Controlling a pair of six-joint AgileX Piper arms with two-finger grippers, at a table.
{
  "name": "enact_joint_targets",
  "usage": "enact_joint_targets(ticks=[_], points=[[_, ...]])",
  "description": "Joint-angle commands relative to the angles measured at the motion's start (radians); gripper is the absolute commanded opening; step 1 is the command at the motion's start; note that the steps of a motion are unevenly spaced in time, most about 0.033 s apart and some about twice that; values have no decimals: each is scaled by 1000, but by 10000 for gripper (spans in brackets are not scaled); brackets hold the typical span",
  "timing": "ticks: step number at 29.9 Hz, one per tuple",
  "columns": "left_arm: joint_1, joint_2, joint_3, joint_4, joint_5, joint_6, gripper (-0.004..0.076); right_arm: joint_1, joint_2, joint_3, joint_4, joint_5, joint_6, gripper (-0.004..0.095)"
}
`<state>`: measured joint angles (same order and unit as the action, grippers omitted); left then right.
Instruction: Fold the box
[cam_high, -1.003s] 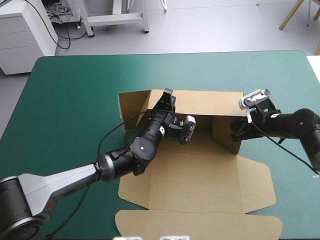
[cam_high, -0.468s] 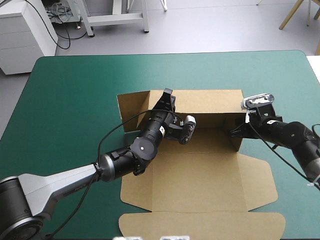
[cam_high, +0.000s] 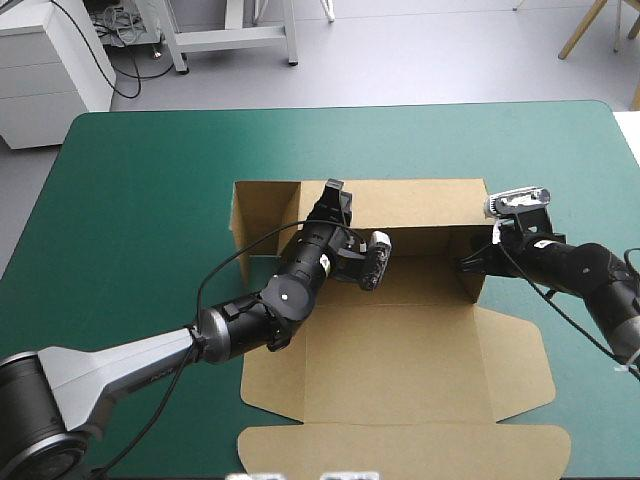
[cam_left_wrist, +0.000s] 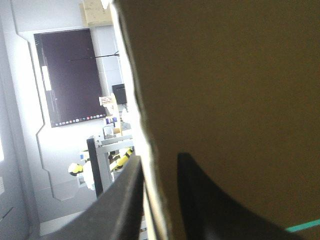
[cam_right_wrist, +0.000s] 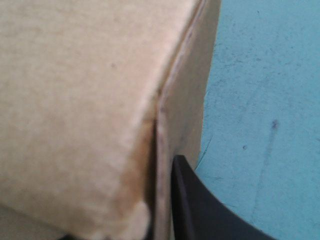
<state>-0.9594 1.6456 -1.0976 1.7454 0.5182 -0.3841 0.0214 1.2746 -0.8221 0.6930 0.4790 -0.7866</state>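
The box (cam_high: 400, 350) walls are going up
The brown box lies in the middle of the teal-green counter (cam_high: 150, 200), lid (cam_high: 400, 448) flat nearest. The right hand (cam_high: 468, 265) pinches the right wall (cam_high: 476, 287), stood straighter than before. The left hand (cam_high: 335, 192) opens at the tall back wall (cam_high: 420, 205). It is starting to look like a tray.

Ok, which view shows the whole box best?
The high view: it takes in the whole box, far and right walls raised, near flaps flat. The left wrist view shows only a wall's edge close up; the right wrist view, one corner.
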Motion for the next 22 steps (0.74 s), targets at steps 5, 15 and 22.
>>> enact_joint_targets(ticks=[5,15,22], points=[[-3,-24,-15,69,5,-167,475,14,-11,-11,70,81,31,1],[-85,-26,-57,69,125,-217,455,14,-11,-72,-82,84,189,1],[-202,-26,-79,69,242,-225,454,14,-11,-156,-170,152,324,1]])
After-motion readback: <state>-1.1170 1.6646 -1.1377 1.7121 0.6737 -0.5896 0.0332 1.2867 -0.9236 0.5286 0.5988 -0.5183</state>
